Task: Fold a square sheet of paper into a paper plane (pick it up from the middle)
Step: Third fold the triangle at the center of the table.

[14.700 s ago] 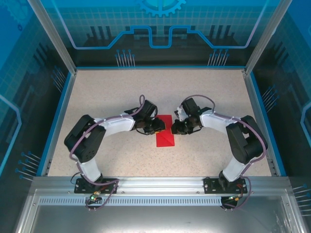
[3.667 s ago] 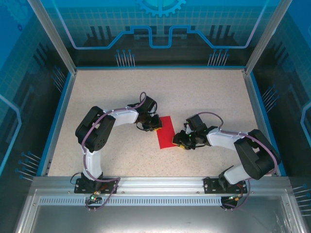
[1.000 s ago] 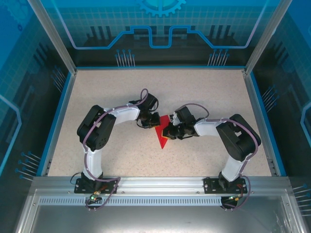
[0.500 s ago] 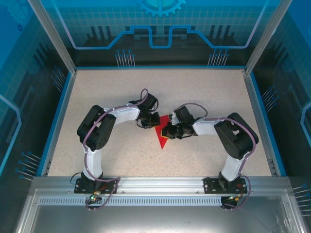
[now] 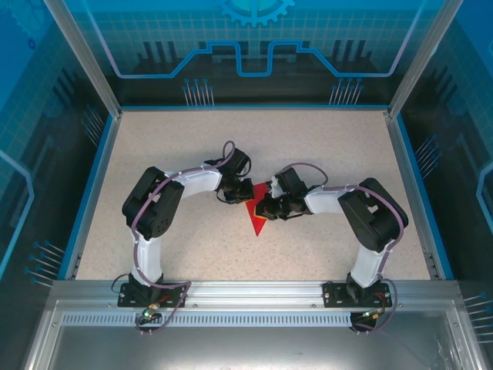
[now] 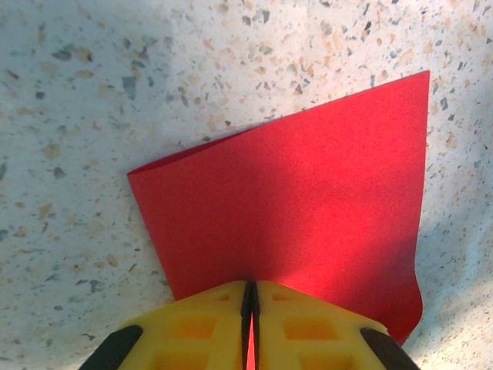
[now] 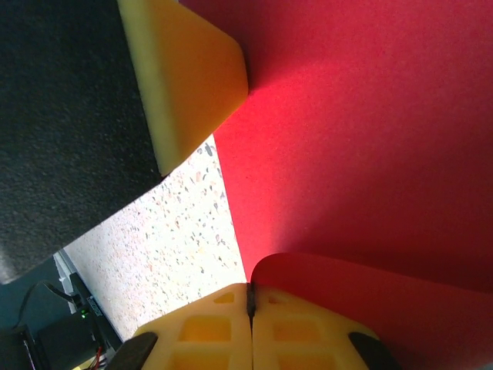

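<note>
1. The paper [image 5: 256,221] lies at the centre of the tabletop [image 5: 192,146], in the middle of the top view, between the two wrists.
2. It is a narrow pointed triangle. Its long axis runs up and down the frame, the sharp tip toward the bottom of the frame and the wide end toward the top.
3. The left fingers [image 6: 200,324] are clenched on the paper's edge, and a sliver of red shows in the slit between them. They sit at the bottom middle of the left wrist view.
4. In that view the sheet fans upward from the fingers, with one corner at the upper right and another at mid left. A second layer peeks out along the upper-left edge. The lower-right corner lifts a little off the tabletop.
5. The right fingers [image 7: 300,324] are clenched at the bottom middle of the right wrist view, and a curled flap of the paper runs up into their tips.
6. At the upper left of the right wrist view, one left finger rests on the paper.
</note>
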{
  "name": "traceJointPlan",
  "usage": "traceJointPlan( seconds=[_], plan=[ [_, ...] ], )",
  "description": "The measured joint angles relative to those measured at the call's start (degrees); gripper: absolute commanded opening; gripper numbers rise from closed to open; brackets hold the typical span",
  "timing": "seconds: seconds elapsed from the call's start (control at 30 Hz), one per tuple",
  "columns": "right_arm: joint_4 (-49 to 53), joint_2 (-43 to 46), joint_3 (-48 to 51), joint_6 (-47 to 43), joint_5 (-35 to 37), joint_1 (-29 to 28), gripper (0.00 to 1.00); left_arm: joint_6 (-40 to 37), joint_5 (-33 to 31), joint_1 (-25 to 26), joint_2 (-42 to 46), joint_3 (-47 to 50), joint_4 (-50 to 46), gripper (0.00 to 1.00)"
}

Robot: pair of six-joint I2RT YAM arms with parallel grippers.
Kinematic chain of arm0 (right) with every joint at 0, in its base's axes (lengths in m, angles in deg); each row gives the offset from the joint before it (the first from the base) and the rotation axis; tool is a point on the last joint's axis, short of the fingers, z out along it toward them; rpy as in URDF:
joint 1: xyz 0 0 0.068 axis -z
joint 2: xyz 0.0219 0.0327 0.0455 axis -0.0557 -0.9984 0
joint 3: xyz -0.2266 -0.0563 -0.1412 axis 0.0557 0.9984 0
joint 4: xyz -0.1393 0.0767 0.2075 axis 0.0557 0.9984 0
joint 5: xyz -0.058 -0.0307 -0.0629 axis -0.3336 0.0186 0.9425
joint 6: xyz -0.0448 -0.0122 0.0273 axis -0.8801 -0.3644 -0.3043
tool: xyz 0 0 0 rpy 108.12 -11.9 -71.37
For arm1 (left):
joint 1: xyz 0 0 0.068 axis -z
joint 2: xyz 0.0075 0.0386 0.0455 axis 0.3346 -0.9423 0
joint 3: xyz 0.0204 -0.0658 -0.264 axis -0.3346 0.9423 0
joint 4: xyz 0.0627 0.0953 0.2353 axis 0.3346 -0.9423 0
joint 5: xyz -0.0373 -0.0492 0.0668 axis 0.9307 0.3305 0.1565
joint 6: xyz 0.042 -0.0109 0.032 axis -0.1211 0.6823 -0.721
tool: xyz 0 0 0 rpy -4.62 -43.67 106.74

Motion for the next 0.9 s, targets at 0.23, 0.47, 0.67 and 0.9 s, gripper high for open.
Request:
traceJointPlan(
  seconds=[0.23, 0.47, 0.67, 0.9],
  plan=[
    [-0.07, -1.07, -0.39, -0.33, -0.5, 0.0, 0.05, 0.02, 0.0, 0.0, 0.0, 0.0, 0.0, 0.12],
    [-0.07, -1.53, -0.39, -0.55, -0.52, 0.02, 0.06, 0.0, 0.0, 0.0, 0.0, 0.0, 0.0, 0.12],
    [-0.09, -1.84, -0.39, -0.81, -0.52, 0.02, 0.05, 0.02, 0.0, 0.0, 0.0, 0.0, 0.0, 0.12],
    [-0.2, -2.45, -0.76, -0.92, -0.83, 0.02, 0.06, 0.02, 0.0, 0.0, 0.0, 0.0, 0.0, 0.12]
  ],
)
